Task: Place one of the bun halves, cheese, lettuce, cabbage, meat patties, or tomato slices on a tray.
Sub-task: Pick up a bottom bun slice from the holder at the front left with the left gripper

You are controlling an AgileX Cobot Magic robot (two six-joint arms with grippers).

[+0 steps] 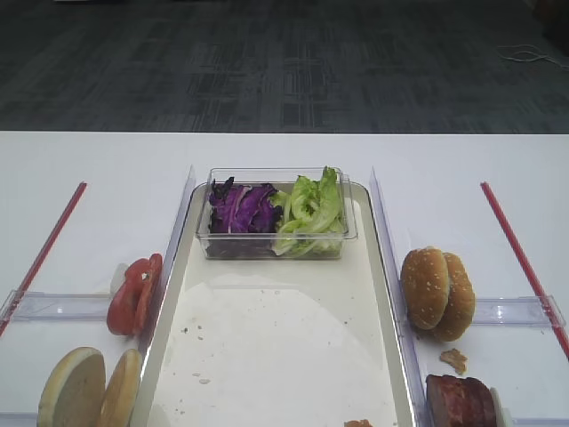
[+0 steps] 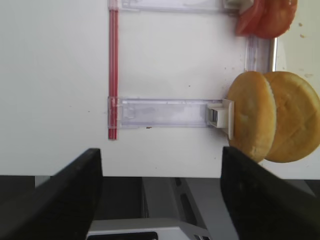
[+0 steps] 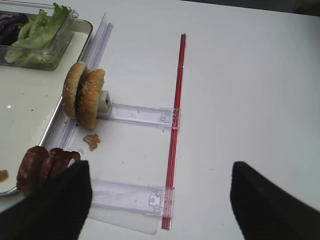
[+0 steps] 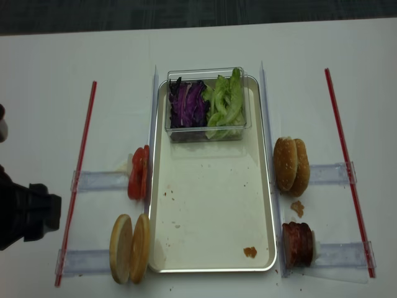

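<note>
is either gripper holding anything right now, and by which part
Nothing is held. The left gripper and right gripper both stand open over bare table.

The white tabletop (image 4: 205, 43) carries my tray (image 4: 214, 205) at its middle, to the right of my left claw (image 2: 160, 200). Between claw and tray stand the bun halves (image 4: 130, 248) and tomato slices (image 4: 138, 172) on clear rails. To the right of the tray stand sesame buns (image 4: 291, 166) and meat patties (image 4: 298, 244). Red strips (image 4: 77, 180) lie along both outer sides.
</note>
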